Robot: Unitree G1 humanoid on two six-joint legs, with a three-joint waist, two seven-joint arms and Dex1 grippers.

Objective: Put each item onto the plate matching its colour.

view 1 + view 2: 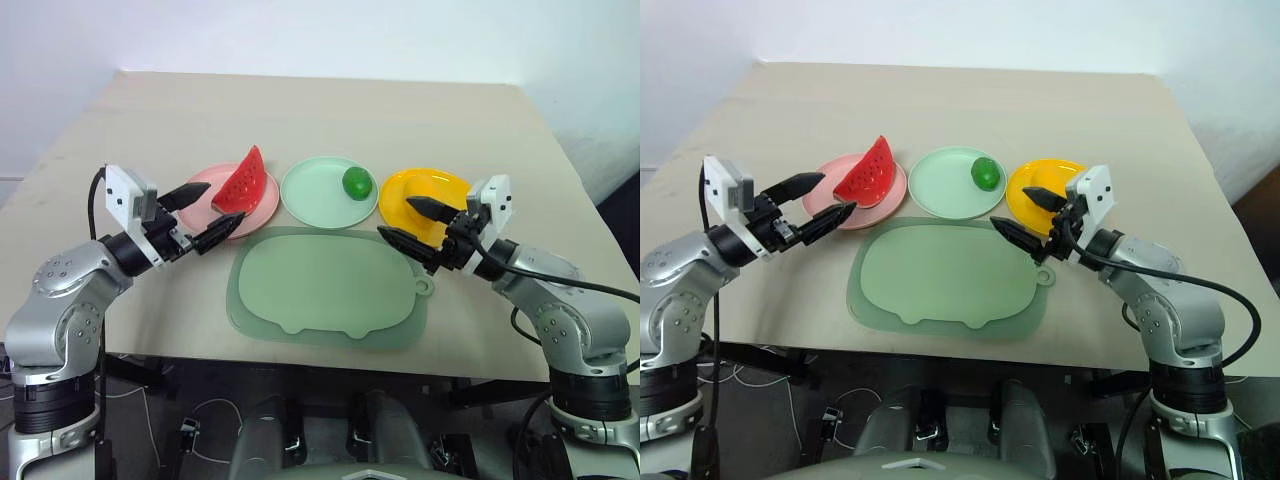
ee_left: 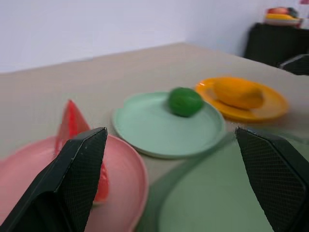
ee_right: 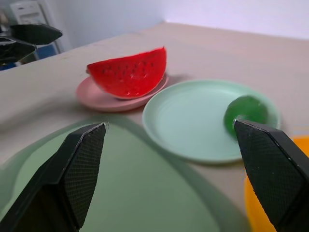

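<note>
Nearest the camera, low in the middle of the left eye view, lies the large pale green mat (image 1: 325,285) on the desk (image 1: 330,110), with nothing on it. Flanking it, the left claw (image 1: 200,215) sits at middle left and the right claw (image 1: 418,222) at middle right; both have their fingers spread wide and carry nothing.

Behind the mat, three plates stand in a row across the middle of the frame. The pink plate (image 1: 200,205) at left bears the watermelon wedge (image 1: 243,182), standing on its rind edge with its long axis running up and to the right. The mint plate (image 1: 315,192) in the centre holds the green fruit (image 1: 357,183) near its right rim. The yellow plate (image 1: 425,188) at right sits partly behind the right claw; in the left wrist view the yellow fruit (image 2: 239,93) lies on it, long axis across the plate.

By my reading every item already rests on its matching colour, so no grasp is pending. The relation that matters is clearance: the left claw's tips are just beside the pink plate's near rim, with the wedge up and to the right of them, while the right claw hangs over the yellow plate's near edge. Any retreat should go toward the bottom of the frame, away from the plates.
</note>
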